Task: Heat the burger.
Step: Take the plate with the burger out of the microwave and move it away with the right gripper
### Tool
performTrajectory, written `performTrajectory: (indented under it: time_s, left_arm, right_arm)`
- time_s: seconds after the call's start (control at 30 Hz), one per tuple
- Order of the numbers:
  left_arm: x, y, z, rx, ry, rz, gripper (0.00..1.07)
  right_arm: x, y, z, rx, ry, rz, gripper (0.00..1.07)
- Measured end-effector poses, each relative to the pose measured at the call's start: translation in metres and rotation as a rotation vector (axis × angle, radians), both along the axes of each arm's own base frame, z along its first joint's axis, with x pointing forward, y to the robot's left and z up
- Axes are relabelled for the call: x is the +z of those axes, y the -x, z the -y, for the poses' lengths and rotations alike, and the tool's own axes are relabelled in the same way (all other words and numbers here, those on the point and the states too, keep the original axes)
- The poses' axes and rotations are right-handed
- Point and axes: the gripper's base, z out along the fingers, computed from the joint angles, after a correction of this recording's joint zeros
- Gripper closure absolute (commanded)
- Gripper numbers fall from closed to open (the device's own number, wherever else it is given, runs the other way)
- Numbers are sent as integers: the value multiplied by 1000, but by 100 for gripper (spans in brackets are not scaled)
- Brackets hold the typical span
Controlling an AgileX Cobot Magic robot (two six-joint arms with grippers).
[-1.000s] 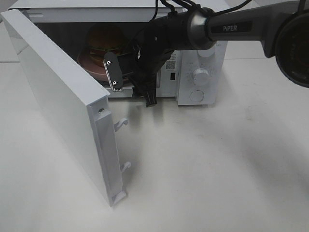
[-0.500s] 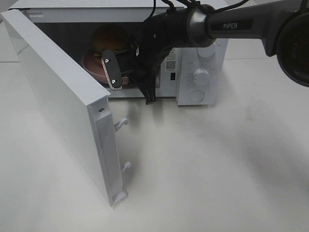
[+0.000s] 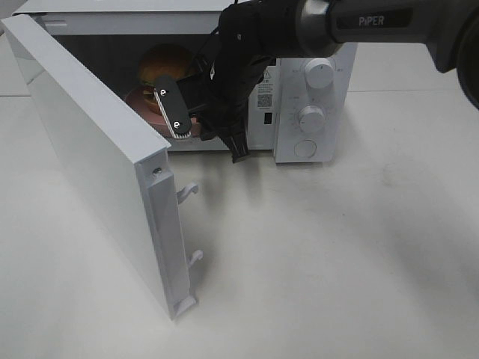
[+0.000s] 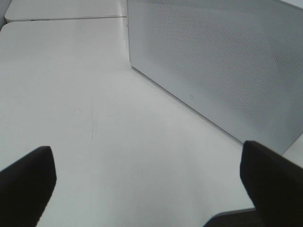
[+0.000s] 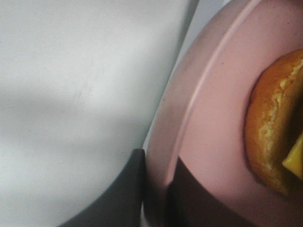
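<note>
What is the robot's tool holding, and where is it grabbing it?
The right tool pinches the pink plate by its rim, with the burger on it. The left tool holds nothing.

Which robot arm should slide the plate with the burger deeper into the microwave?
The right one. Its tool is already shut on the pink plate's rim, burger aboard, at the microwave mouth. The left tool hangs open beside the door, holding nothing.

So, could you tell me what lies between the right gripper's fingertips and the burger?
A bare band of the pink plate separates the right gripper, shut on its rim, from the burger; the right wrist view shows it.
</note>
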Motion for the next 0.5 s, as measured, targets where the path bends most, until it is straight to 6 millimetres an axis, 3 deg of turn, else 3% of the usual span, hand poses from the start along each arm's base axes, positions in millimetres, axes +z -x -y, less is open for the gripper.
performTrajectory:
  time_s: [0.5]
  left_arm:
    - [0,0,0,0,0,0,9]
  right_arm:
    - [14,31,21,213,19,-21,107]
